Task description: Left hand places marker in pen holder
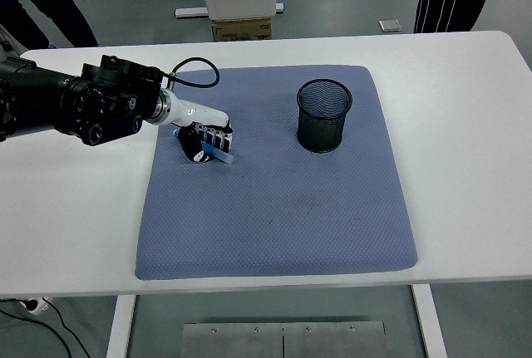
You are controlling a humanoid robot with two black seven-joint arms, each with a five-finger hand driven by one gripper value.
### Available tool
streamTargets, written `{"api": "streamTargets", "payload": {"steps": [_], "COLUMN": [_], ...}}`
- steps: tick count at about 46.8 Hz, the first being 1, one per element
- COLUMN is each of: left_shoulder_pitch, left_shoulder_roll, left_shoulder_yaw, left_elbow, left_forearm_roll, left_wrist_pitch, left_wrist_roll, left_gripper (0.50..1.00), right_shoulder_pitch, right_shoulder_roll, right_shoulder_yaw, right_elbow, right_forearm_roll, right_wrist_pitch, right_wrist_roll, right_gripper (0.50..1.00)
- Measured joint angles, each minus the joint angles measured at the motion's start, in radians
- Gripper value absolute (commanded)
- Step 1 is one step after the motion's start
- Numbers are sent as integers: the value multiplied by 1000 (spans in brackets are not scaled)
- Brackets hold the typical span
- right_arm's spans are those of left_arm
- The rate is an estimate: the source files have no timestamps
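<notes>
L hand [203,143] low on blue mat [274,208], fingers curled tight round blue marker [221,154]; pen holder [324,115] well apart.

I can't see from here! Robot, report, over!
Left hand shut on blue marker, low over the mat. Pen holder upright to the right, nothing between. Right hand not in view.

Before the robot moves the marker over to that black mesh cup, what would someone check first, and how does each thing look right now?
1. Left hand closed around the blue marker: ok.
2. Marker lifted off the grey mat: cannot tell.
3. Pen holder upright with its mouth open: ok.
4. Mat between hand and holder free of objects: ok.
5. Holder empty inside: cannot tell.
</notes>
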Motion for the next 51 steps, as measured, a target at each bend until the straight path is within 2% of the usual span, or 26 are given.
{"api": "streamTargets", "payload": {"steps": [9, 14, 39, 51], "left_shoulder_pitch": [0, 0, 0, 0], "left_shoulder_roll": [0, 0, 0, 0], "left_shoulder_yaw": [0, 0, 0, 0], "left_elbow": [0, 0, 0, 0], "left_forearm_roll": [0, 0, 0, 0], "left_wrist_pitch": [0, -1, -2, -3], "left_wrist_roll": [0, 0, 0, 0], "left_gripper": [555, 572, 587, 549], "right_shoulder_pitch": [0, 0, 0, 0], "right_shoulder_roll": [0, 0, 0, 0], "right_shoulder_yaw": [0, 0, 0, 0], "right_elbow": [0, 0, 0, 0], "right_forearm_roll": [0, 0, 0, 0], "right_wrist_pitch": [0, 0, 0, 0], "right_wrist_roll": [-1, 0, 0, 0], "right_gripper": [1000, 1000, 1000, 1000]}}
